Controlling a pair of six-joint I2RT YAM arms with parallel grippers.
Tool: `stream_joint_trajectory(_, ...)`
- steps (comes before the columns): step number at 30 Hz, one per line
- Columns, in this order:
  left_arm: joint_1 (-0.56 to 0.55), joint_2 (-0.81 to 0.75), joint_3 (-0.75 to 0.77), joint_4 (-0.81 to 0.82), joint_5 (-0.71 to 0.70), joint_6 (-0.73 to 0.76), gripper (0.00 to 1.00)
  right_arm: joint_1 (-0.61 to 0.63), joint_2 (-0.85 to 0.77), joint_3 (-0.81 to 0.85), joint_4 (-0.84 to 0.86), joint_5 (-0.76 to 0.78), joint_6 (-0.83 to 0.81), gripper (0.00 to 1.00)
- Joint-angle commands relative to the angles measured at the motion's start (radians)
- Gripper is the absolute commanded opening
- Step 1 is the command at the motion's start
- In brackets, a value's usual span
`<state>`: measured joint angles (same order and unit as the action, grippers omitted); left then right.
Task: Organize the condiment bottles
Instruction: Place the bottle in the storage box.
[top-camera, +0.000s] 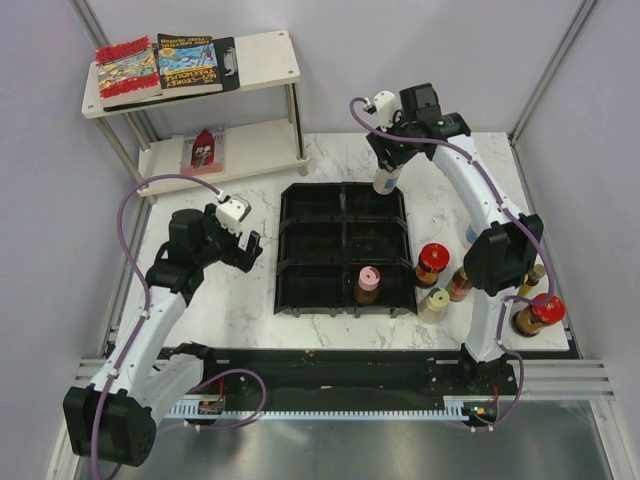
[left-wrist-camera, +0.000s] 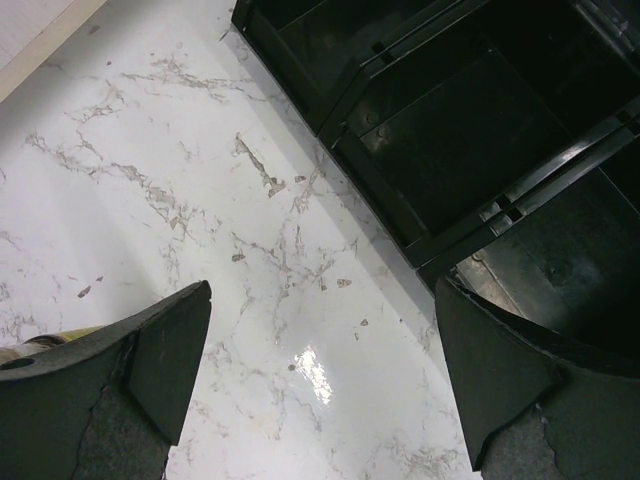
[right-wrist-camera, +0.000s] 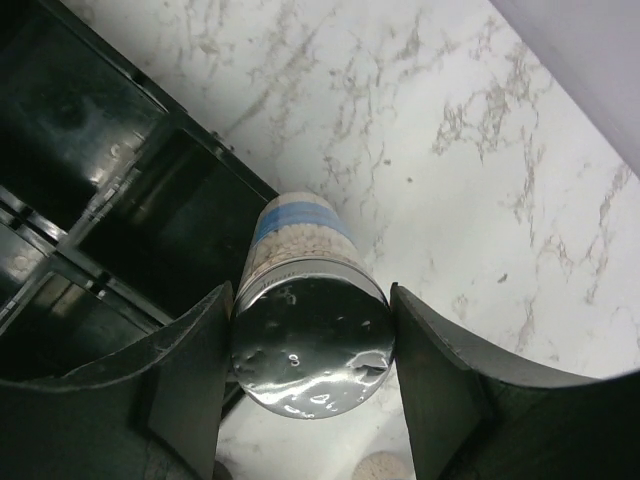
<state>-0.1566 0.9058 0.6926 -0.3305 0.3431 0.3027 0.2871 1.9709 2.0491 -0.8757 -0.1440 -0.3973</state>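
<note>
A silver-capped spice jar (right-wrist-camera: 300, 240) is clamped at its cap by the right gripper (right-wrist-camera: 310, 315), just beside the far right corner of the black tray (top-camera: 283, 250). The left gripper (left-wrist-camera: 320, 380) is spread wide and holds nothing, over the table (top-camera: 240, 300). The placing step seems in hand: next, the jar should be brought over a free compartment and lowered upright.

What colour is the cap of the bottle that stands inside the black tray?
The cap is pink; the top external view shows it best.
</note>
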Motion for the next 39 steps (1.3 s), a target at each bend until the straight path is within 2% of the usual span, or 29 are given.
stream_joint_trajectory(1,0.009,0.011,-0.004,0.053,0.011,-0.028,0.99,0.052,0.02,0.068,0.05,0.026,0.02,0.0)
stream_joint_trajectory(17,0.017,0.012,-0.013,0.061,0.02,-0.024,0.99,0.205,0.002,-0.076,0.116,0.04,0.051,0.0)
stream_joint_trajectory(27,0.023,0.002,-0.016,0.061,0.033,-0.024,0.99,0.227,-0.004,-0.208,0.164,0.063,0.058,0.0)
stream_joint_trajectory(39,0.023,0.008,-0.016,0.062,0.042,-0.024,0.99,0.241,-0.113,-0.29,0.17,0.067,0.041,0.0)
